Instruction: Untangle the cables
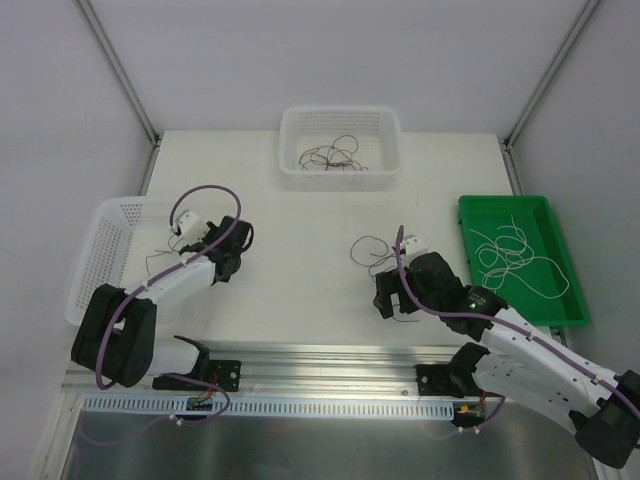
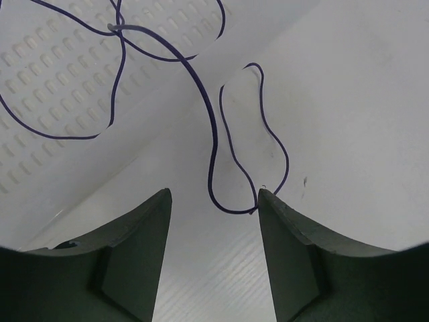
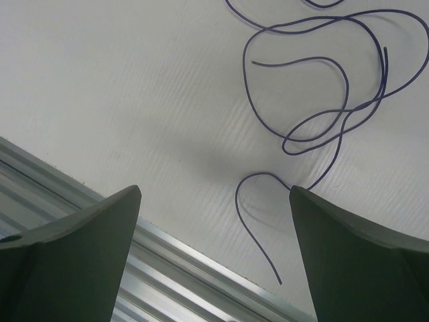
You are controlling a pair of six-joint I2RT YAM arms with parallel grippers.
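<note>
Loose purple cables [image 3: 265,174] on the desk [image 1: 300,270], within reach
Thin, light, floppy: they will likely snag and drag, so pinch a free end or lone loop. Right claw [image 3: 214,194] stands wide apart over one strand's tail; left claw [image 2: 214,198], also apart, straddles a loop running up onto the side basket [image 2: 53,80]. A dark tangle [image 1: 330,157] sits in the far basket [image 1: 340,182]

Your top camera looks down from above the near edge over the whole table [image 1: 300,300]. Each wrist camera sits close to the surface, looking out between its own fingers [image 2: 134,261]. The left one shares the white basket [image 2: 47,87] with the top view.
</note>
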